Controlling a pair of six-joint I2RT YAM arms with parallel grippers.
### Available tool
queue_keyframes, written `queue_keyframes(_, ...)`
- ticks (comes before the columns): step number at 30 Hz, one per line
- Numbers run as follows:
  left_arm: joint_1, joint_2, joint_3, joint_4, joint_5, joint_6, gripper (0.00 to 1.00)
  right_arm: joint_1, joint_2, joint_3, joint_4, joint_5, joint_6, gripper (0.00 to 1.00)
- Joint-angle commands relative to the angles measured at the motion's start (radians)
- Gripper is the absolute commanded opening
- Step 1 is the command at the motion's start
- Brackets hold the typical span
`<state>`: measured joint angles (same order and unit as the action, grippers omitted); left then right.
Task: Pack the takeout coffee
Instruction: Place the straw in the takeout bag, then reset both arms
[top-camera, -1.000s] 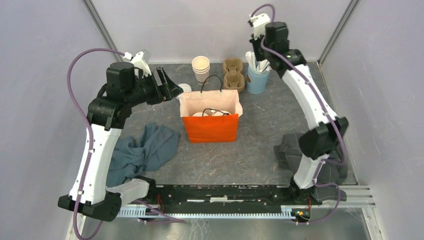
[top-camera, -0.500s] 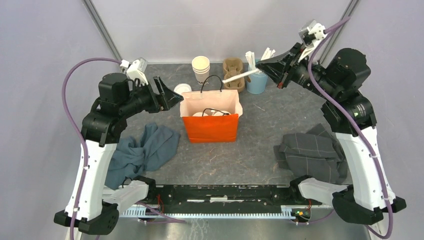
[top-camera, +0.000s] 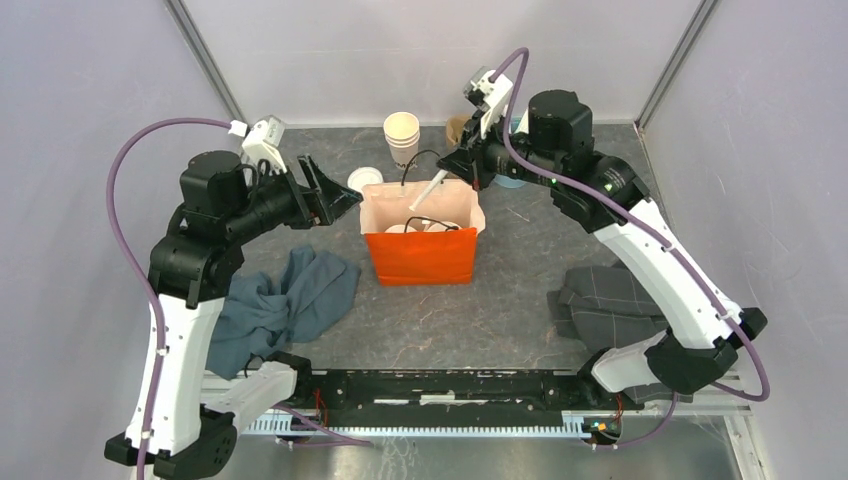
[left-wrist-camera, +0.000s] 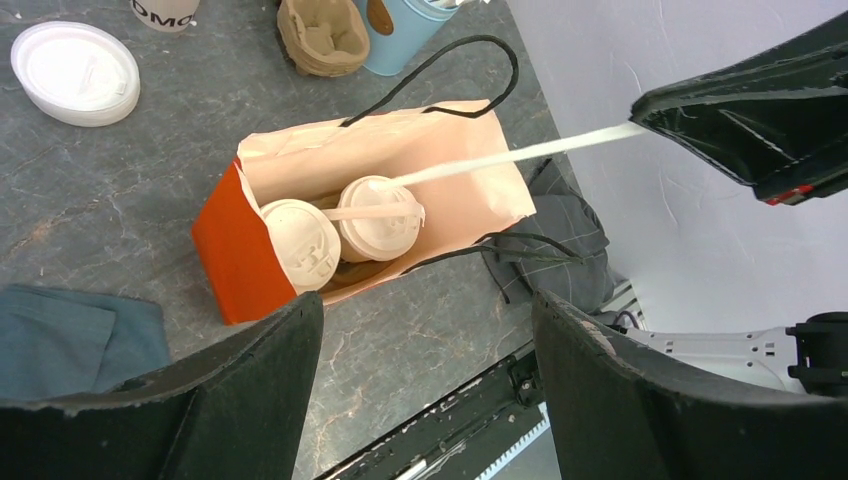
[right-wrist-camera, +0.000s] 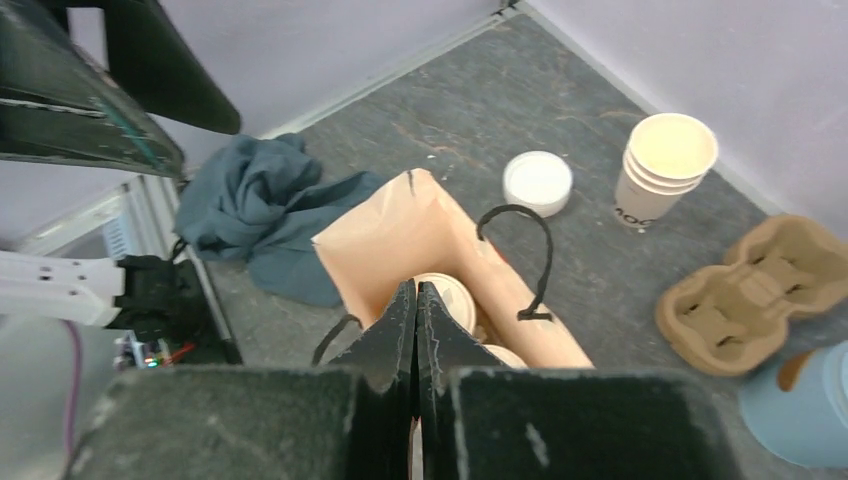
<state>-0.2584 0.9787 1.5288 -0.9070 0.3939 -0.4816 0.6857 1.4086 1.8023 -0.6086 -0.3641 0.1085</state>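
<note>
Lidded coffee cups (left-wrist-camera: 378, 218) stand inside the orange bag (top-camera: 420, 258); above it the right gripper (top-camera: 449, 172) pinches a white stick (left-wrist-camera: 520, 152), while the left gripper (top-camera: 342, 195) gapes empty beside it.

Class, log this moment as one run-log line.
left pincer: open, beside bag | right pincer: shut on straw, tip over bag | cups: two lidded, in bag

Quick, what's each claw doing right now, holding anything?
Left gripper: fingers open, holding nothing.
Right gripper: fingers closed on a long thin white stick, perhaps a wrapped straw, above the orange paper bag.
</note>
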Motion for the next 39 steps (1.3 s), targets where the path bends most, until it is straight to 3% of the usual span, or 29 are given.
queue_keyframes(1, 0.004, -0.014, 0.039, -0.010, -0.022, -0.015, 0.82, 0.043, 0.028, 0.018, 0.026, 0.182, -0.101, 0.00)
queue_keyframes(4, 0.005, -0.013, 0.037, -0.005, -0.036, -0.022, 0.83, 0.097, 0.076, -0.006, 0.033, 0.279, -0.184, 0.00)
queue_keyframes(6, 0.004, -0.006, 0.048, -0.003, -0.035, -0.028, 0.83, 0.104, 0.113, -0.023, 0.049, 0.282, -0.188, 0.06)
queue_keyframes(9, 0.004, 0.012, 0.077, -0.010, -0.033, -0.025, 0.83, 0.104, 0.161, 0.041, 0.023, 0.291, -0.124, 0.41)
queue_keyframes(11, 0.004, 0.016, 0.097, -0.022, -0.046, -0.017, 0.83, 0.104, 0.153, 0.081, 0.002, 0.320, -0.079, 0.58)
queue_keyframes(17, 0.004, -0.010, 0.124, -0.030, -0.078, -0.017, 0.83, 0.102, -0.008, 0.081, -0.064, 0.474, -0.018, 0.86)
queue_keyframes(18, 0.004, -0.017, 0.135, -0.030, -0.086, -0.017, 0.83, 0.100, -0.040, 0.076, -0.079, 0.503, -0.010, 0.97)
queue_keyframes(28, 0.004, -0.072, 0.235, 0.038, -0.199, 0.029, 0.91, 0.098, -0.325, -0.017, -0.099, 0.726, 0.066, 0.98)
queue_keyframes(36, 0.004, -0.062, 0.263, 0.076, -0.215, 0.039, 0.92, 0.098, -0.318, 0.118, -0.173, 0.842, 0.092, 0.98)
queue_keyframes(39, 0.004, -0.051, 0.275, 0.069, -0.212, 0.045, 0.93, 0.097, -0.357, 0.062, -0.136, 0.875, 0.101, 0.98)
